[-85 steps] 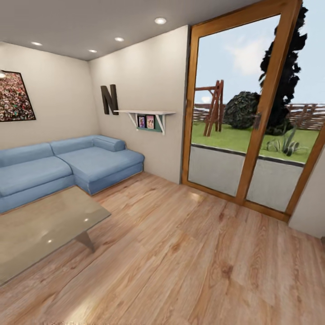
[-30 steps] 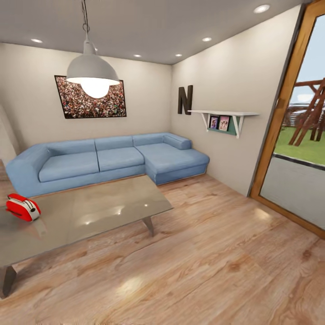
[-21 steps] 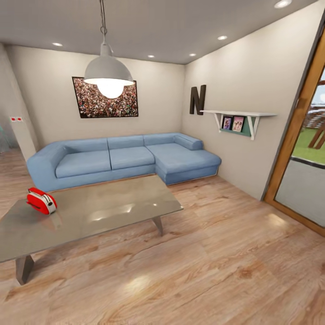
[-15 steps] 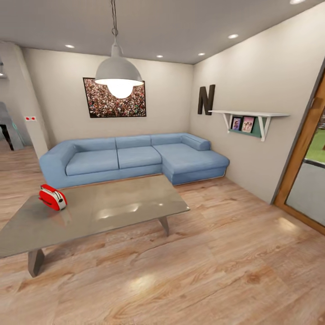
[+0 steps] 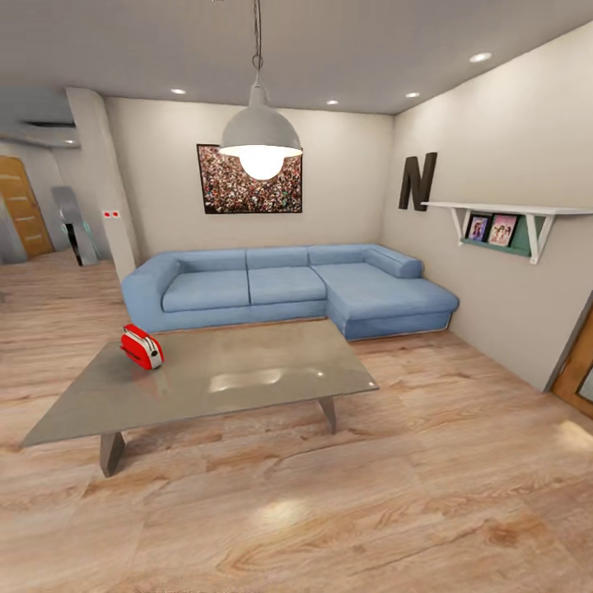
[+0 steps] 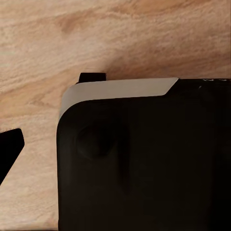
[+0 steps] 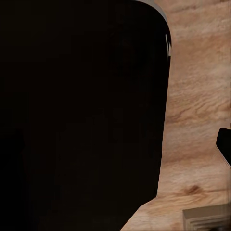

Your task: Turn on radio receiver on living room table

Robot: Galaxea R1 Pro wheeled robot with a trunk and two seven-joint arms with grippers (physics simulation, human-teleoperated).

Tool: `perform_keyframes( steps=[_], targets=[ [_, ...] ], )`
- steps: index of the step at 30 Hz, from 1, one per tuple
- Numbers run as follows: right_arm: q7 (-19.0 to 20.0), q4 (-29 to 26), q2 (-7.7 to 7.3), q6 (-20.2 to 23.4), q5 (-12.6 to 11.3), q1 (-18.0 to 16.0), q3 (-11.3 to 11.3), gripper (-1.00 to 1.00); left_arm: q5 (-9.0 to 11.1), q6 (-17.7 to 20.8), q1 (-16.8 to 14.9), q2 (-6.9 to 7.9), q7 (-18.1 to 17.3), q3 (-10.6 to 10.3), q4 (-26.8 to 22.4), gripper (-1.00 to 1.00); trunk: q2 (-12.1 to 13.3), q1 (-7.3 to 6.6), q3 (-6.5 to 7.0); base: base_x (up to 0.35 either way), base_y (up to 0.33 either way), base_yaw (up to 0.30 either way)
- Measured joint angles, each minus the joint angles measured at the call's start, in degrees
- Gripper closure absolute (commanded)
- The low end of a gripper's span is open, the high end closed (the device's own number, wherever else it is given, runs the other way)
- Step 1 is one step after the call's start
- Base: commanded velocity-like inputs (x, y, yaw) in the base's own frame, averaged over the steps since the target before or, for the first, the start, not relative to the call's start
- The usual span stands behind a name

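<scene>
radio receiver (image 5: pixel 142 347) now sits fully in view near the tabletop's (image 5: pixel 247 371) left end as the head camera swings left; approach remains. gripper states cannot be told.

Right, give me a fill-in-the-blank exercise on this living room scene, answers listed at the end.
1. The red radio receiver sits on the glossy grey ____.
2. Behind the table, against the wall, stands a sectional sofa coloured ____.
3. The lit pendant lamp hangs in front of the crowd ____.
4. On the right-hand wall, beside the white shelf, hangs a dark letter ____.

Missing words: table; blue; picture; N
</scene>
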Motion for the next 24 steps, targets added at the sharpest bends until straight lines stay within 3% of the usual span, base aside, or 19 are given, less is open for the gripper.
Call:
perform_keyframes(
  steps=[24],
  targets=[
    [0.0,0.0,0.0,0.0,0.0,0.0,0.0,-1.0,0.0,0.06,0.0,0.0,0.0,0.0,0.0,-1.0,0.0,0.0,0.0,0.0,0.0,0.274]
  ],
)
